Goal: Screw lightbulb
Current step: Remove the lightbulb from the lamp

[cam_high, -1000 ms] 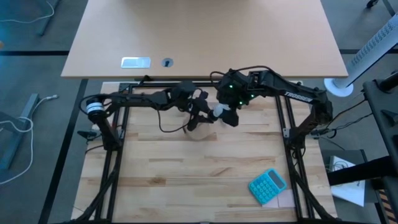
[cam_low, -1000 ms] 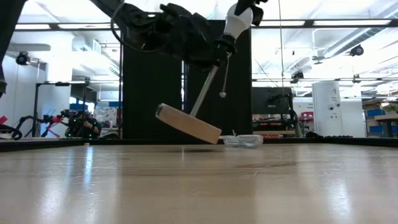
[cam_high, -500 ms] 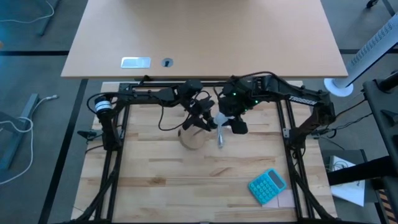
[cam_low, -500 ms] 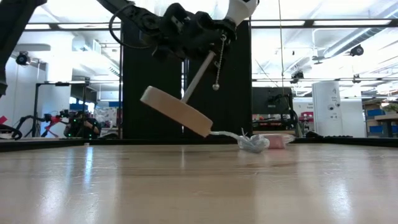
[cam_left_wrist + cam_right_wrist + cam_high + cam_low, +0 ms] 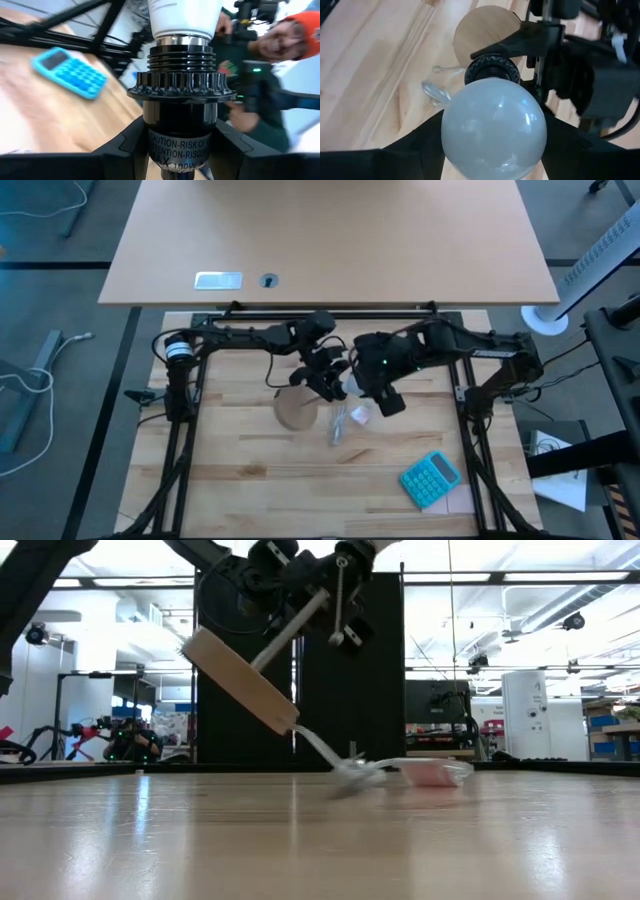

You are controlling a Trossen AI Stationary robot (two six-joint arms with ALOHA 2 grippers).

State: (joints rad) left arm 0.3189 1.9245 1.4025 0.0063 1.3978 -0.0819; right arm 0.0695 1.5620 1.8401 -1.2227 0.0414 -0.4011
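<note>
High view: both arms meet over the middle of the wooden table [image 5: 240,470], the left gripper [image 5: 325,372] reaching in from the left and the right gripper [image 5: 372,385] from the right, nearly touching each other. Between them sits the lightbulb [image 5: 352,383], a small white spot at the meeting point. Below and left of it lies the tan wooden disc [image 5: 295,408], seen here as a round plate, and a bundled clear cord [image 5: 345,420] lies on the table just beside it. A blue calculator [image 5: 431,478] rests well apart, toward the near right corner.

From the right wrist view, the right gripper [image 5: 492,150] has its two dark fingers closed against either side of the lightbulb [image 5: 493,129], whose round white dome fills the centre. The bulb's neck end meets the black socket [image 5: 492,70], with the wooden disc [image 5: 482,32] behind it.

From the left wrist view, the left gripper [image 5: 180,157] clamps the black socket [image 5: 180,100] between its fingers, and the lightbulb [image 5: 184,17] stands upright in the socket's ribbed top; its metal collar is visible at the rim. A person in an orange hat [image 5: 295,25] shows beyond.

Low view shows the wooden disc [image 5: 240,680] lifted off the table and steeply tilted, its rod running up to the grippers.
</note>
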